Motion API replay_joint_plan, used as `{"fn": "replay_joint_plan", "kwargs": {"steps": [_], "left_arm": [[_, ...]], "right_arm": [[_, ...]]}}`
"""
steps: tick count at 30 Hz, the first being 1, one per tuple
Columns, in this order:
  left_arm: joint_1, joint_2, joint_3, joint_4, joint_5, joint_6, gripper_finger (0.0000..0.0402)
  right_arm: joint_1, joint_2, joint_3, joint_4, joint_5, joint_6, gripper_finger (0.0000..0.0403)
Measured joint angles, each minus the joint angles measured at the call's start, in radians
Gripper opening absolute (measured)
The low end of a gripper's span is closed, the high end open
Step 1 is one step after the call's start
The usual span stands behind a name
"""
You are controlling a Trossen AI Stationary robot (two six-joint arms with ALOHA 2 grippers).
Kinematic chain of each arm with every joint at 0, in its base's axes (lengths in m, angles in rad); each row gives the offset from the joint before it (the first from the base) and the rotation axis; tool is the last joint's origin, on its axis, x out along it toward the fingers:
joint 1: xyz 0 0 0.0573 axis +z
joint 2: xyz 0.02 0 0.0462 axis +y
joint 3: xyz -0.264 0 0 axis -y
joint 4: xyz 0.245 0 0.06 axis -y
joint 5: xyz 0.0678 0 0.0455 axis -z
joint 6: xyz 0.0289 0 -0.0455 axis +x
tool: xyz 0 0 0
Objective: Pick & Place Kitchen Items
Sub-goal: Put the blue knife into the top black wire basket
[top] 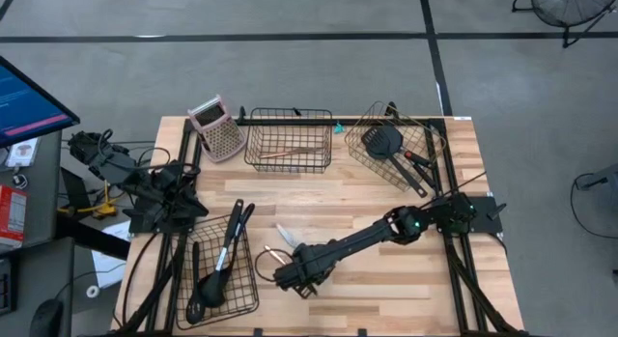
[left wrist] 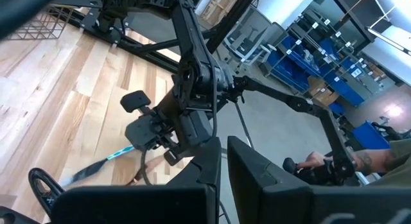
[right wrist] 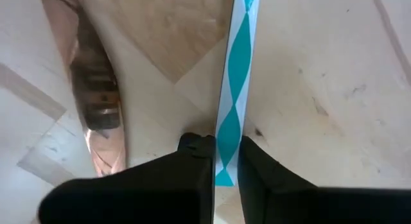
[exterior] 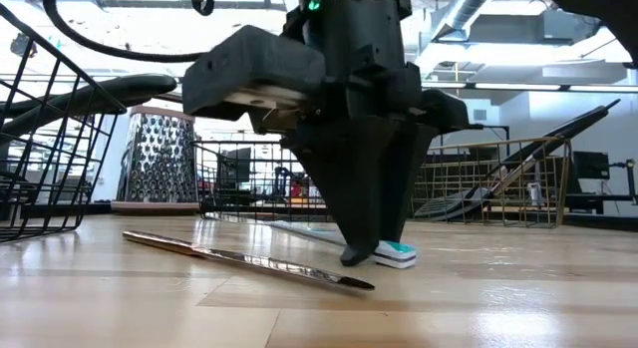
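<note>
Wooden tabletop (top: 386, 279) carries your right gripper (right wrist: 219, 161), tips down on the boards near the front edge. A teal-and-white utensil handle (right wrist: 232, 89) runs lengthwise straight out between the fingers (right wrist: 192, 161), its end sitting in the narrow gap. You see them nearly closed against it, seemingly pinching it. Your left gripper (top: 179, 197) waits well apart at the left edge; it is closed.

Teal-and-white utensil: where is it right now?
High view: the teal-and-white utensil lies on the table's front middle, its handle between the right gripper's fingertips, beside a copper-coloured utensil.
</note>
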Motion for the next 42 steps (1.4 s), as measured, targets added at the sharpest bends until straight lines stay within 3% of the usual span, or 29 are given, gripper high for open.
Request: {"fn": "replay_joint_plan", "kwargs": {"steps": [8,17,23,32,42], "left_arm": [[0.0,0.0,0.0,0.0,0.0,0.001,0.0011],[0.0,0.0,0.0,0.0,-0.003,0.001,0.0011],[0.0,0.0,0.0,0.0,-0.031,0.001,0.0011],[0.0,0.0,0.0,0.006,-0.17,0.0,0.0011],[0.0,0.0,0.0,0.006,-0.282,0.001,0.0011]], "right_arm": [[-0.013,-0.095,0.0,-0.022,0.036,-0.007,0.0029],[-0.09,-0.259,0.003,-0.011,0.181,-0.14,0.0029],[-0.24,-0.326,0.004,0.016,0.244,-0.345,0.0029],[-0.502,-0.341,0.004,0.11,0.263,-0.718,0.0029],[-0.703,-0.338,-0.022,0.108,0.221,-0.921,0.0029]]}}
